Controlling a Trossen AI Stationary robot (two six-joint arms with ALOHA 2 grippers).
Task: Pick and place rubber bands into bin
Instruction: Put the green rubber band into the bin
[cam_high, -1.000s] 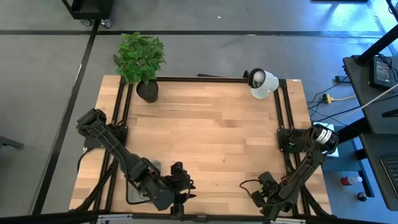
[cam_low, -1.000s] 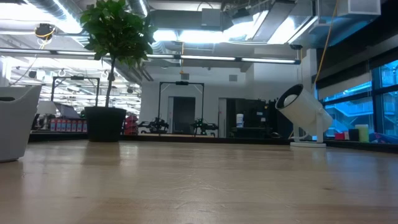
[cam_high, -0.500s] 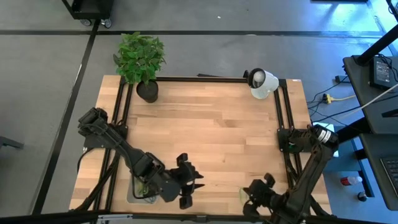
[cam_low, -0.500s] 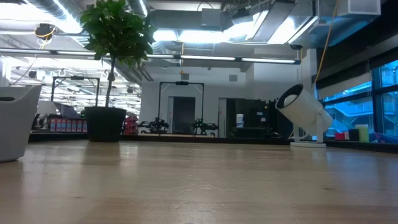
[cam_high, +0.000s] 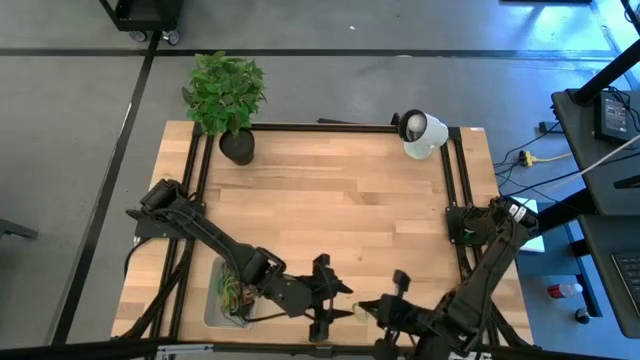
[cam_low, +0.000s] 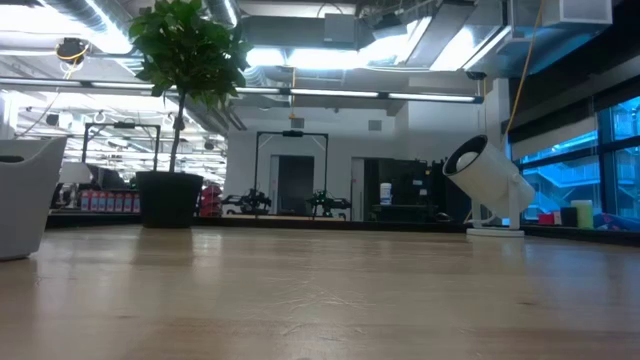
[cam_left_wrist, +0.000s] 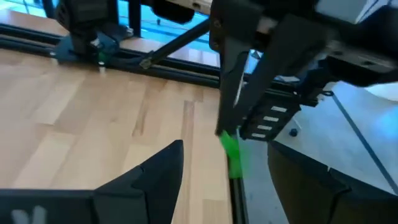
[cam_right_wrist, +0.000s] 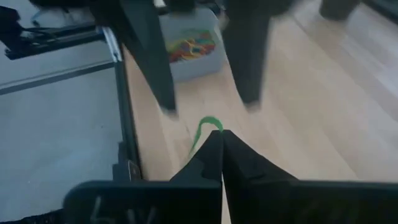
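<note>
Hands meet at the tabletop's (cam_high: 340, 220) near edge: my right hand (cam_right_wrist: 219, 138) is pressed together, pinching a green rubber band (cam_right_wrist: 204, 132) that dangles limp from its tips, and my left hand (cam_high: 335, 302) hangs just beside it with fingers spread. I judge the band feather-light, soft and stretchy, likely to snag or spring, so I'd take it across the hanging loop just clear of the right fingertips. Further rubber bands (cam_high: 232, 292) already lie piled in the bin (cam_high: 213, 310) at the near left.
</note>
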